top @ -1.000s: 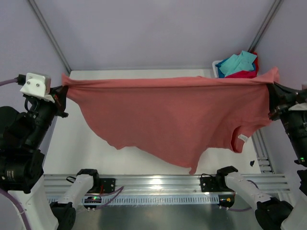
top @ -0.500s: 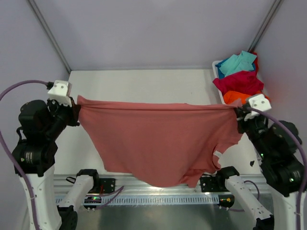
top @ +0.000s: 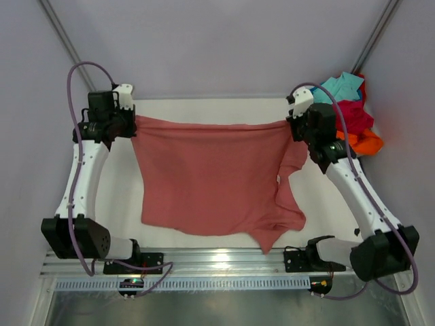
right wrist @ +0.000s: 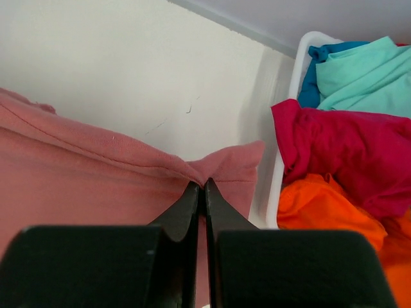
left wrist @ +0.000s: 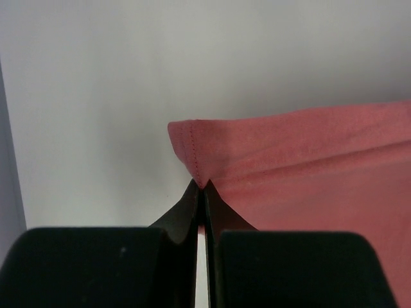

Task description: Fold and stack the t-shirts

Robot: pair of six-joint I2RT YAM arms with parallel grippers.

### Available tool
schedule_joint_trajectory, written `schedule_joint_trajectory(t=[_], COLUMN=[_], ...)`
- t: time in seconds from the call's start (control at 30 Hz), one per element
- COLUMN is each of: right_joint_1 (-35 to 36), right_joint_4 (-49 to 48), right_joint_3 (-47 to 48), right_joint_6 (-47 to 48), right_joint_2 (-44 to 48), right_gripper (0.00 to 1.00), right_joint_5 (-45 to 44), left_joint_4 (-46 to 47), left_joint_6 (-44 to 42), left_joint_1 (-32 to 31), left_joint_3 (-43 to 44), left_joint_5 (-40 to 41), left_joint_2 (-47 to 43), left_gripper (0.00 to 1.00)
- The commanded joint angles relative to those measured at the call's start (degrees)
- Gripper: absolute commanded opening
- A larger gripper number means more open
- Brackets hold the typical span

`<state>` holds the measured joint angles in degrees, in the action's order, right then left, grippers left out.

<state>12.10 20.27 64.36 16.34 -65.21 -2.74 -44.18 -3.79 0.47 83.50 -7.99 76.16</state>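
Pink tee (top: 204, 180), pinched at its top corners by the clamped left gripper (top: 130, 123) and right gripper (top: 292, 125), had swung forward and now draped across the table (top: 204, 107), seemingly ready for folding.

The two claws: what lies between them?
The salmon-pink t-shirt, one edge stretched from the left gripper to the right gripper; the top view shows it.

Tub (right wrist: 291, 96) of t-shirts (right wrist: 334, 141) beside right jaws
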Motion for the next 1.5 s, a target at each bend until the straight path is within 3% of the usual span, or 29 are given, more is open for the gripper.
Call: schedule_joint_trajectory(t=[0.0,0.2,0.4,0.53,0.7,1.03,1.13,1.23,1.27,1.3,1.33,1.37,1.4,1.43,1.47], right_joint_1=[-0.7,-1.4,-1.7,-1.7,-1.7,-1.5,-1.5,-1.4,-1.3,-1.2,-1.2,-1.0,-1.0,-0.9,-0.9], right_joint_4=[-9.5,-10.0,-10.0,-7.0,-3.1,-3.7,-3.0,1.6,2.5,2.2,1.9,1.6,0.3,-0.7,-2.4], right_joint_3=[5.0,18.2,33.4,42.7,52.3,53.1,54.6,57.8,58.9,58.6,58.4,58.0,57.6,57.1,56.6], right_joint_6=[0.5,-2.3,-1.9,-1.3,-2.3,2.4,4.8,6.7,7.2,7.4,7.7,8.6,9.2,9.8,10.9], right_joint_2=[-8.2,-28.3,-47.4,-55.7,-62.7,-66.8,-68.3,-70.0,-70.4,-70.6,-70.6,-70.7,-70.7,-70.8,-70.7], right_gripper=[0.03,0.03,0.03,0.03,0.03,0.03,0.03,0.03,0.03,0.03,0.07,0.35,0.67,0.89,0.99], right_joint_5=[-2.1,-3.1,-10.7,-13.3,-13.4,-18.8,-19.5,-17.5,-17.4,-18.0,-18.8,-19.0,-19.2,-20.8,-21.2], left_joint_4=[10.4,15.8,20.7,22.0,20.5,24.6,24.2,24.4,24.1,24.0,23.4,23.1,22.7,22.4,21.9], left_joint_6=[-2.0,0.7,1.9,1.8,2.6,2.8,3.4,3.0,2.7,2.5,2.5,2.5,2.4,2.3,2.2], left_joint_1=[0.2,-1.8,-2.5,-2.8,-3.1,-4.1,-4.3,-4.9,-5.0,-5.1,-5.2,-5.4,-5.5,-5.6,-5.7], left_joint_3=[2.1,9.3,16.0,22.8,34.0,38.8,40.3,40.9,41.0,41.0,41.0,41.0,41.0,40.9,40.9], left_joint_5=[1.7,1.5,5.6,6.6,6.7,9.7,9.7,8.9,8.8,8.6,8.6,8.5,8.3,8.3,8.3], left_joint_2=[5.9,22.8,35.5,43.7,53.6,60.8,62.1,62.2,62.2,62.0,61.7,61.6,61.5,61.1,61.0], left_gripper=[0.0,0.0,0.0,0.0,0.0,0.01,0.08,0.33,0.68,0.78,0.84,0.99,0.99,0.99,0.99])
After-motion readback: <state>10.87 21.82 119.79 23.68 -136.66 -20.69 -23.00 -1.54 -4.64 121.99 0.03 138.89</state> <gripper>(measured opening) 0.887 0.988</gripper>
